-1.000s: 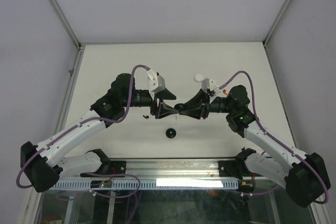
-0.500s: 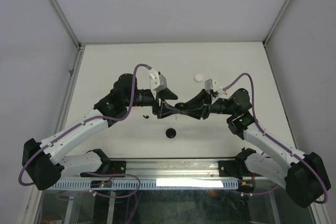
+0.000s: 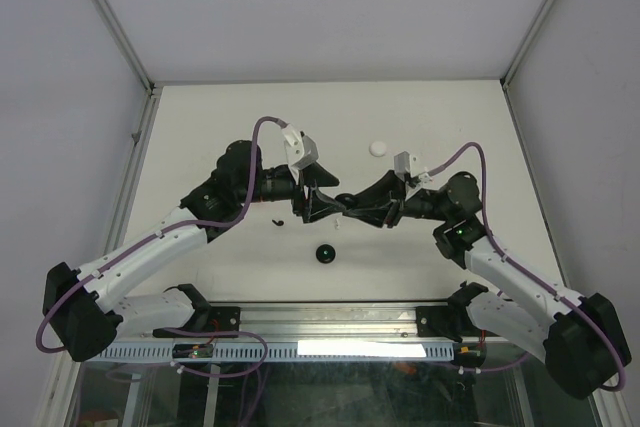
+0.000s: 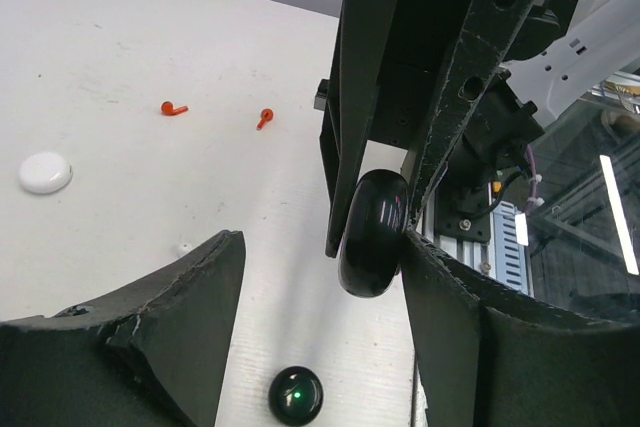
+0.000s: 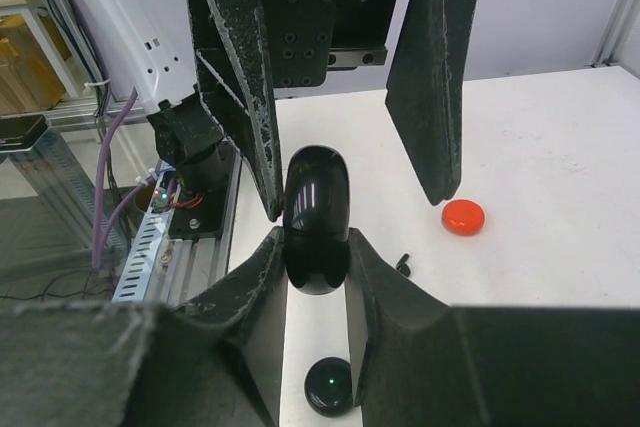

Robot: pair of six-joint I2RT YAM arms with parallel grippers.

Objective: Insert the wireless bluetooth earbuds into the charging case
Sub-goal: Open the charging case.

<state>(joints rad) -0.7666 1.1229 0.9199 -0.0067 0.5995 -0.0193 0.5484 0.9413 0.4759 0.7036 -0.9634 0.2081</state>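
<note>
Case (image 5: 316, 197) clamped edge-on in my R gripper (image 5: 316, 239), jaws narrowed onto it; L gripper (image 4: 322, 245) jaws wide apart, straddling case w/ one finger right beside it.

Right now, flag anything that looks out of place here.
Two red earbuds lie scattered on the table, outside any case. The black case is held on edge in mid-air, clamped in the jaws of the right gripper. Nothing looks damaged.

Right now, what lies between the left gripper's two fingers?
The black round case, clamped in the right gripper, along with that gripper's fingertips. The left gripper stands open around them. Both wrist views show it.
</note>
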